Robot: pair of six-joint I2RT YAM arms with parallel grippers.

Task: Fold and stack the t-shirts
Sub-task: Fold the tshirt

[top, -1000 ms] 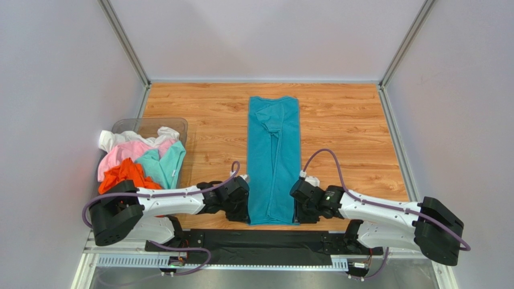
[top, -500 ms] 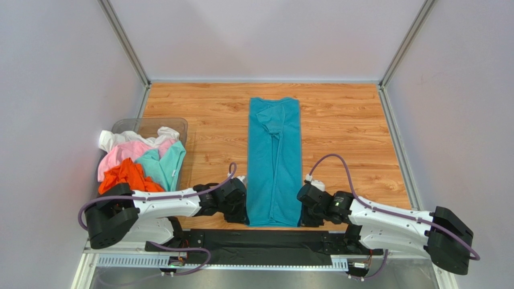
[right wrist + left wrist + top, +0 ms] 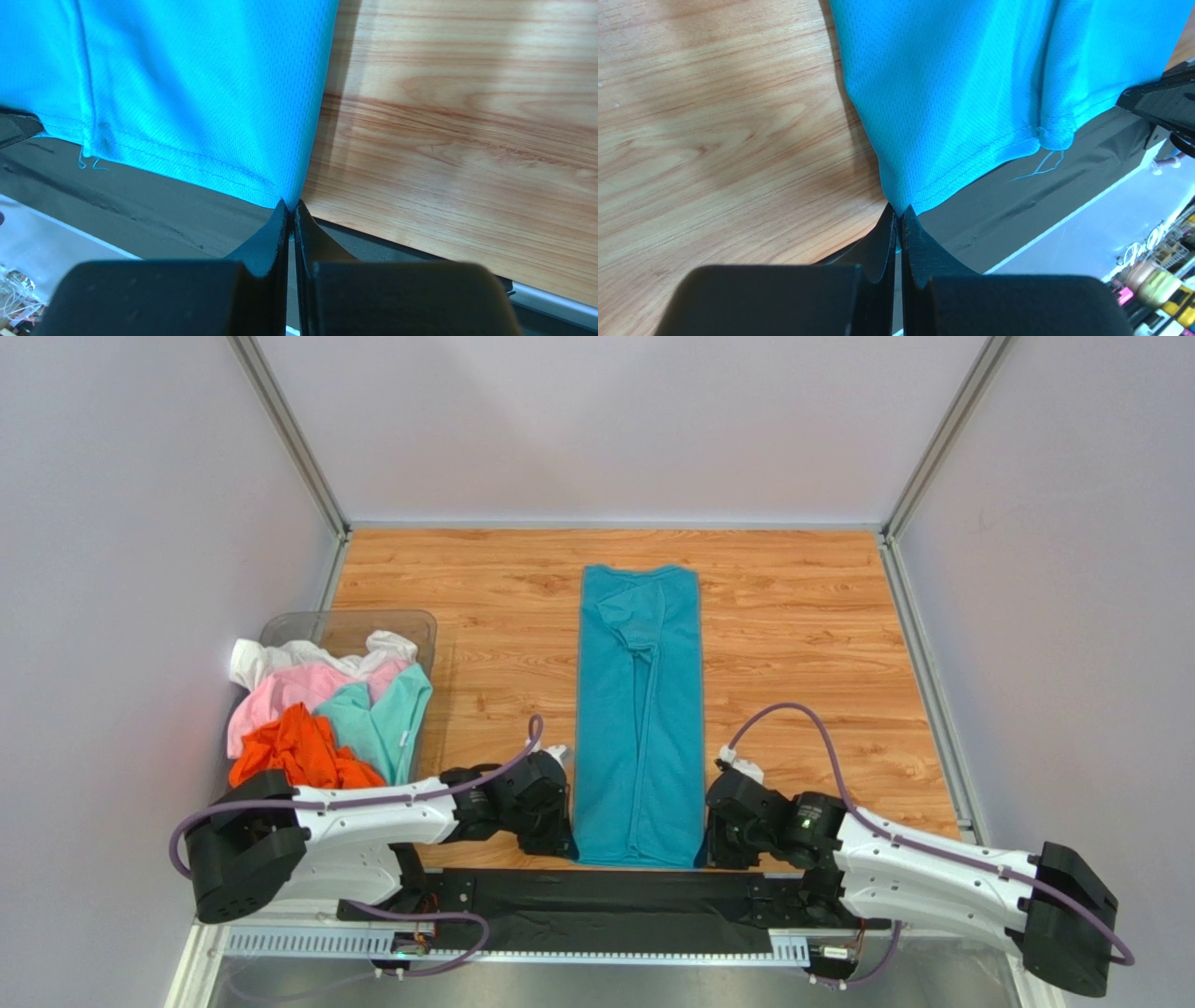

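On my feed, the wooden tabletop (image 3: 814, 616) showed warm orange grain under even, soft light. A pale grey back wall (image 3: 617, 420) closed it off, with matching side panels on the left (image 3: 126, 546) and right (image 3: 1066, 546). I saw aluminium posts (image 3: 288, 431) running up the rear corners. A black mat (image 3: 617, 893) lined the near edge, and a slotted metal rail (image 3: 281, 941) sat below it.
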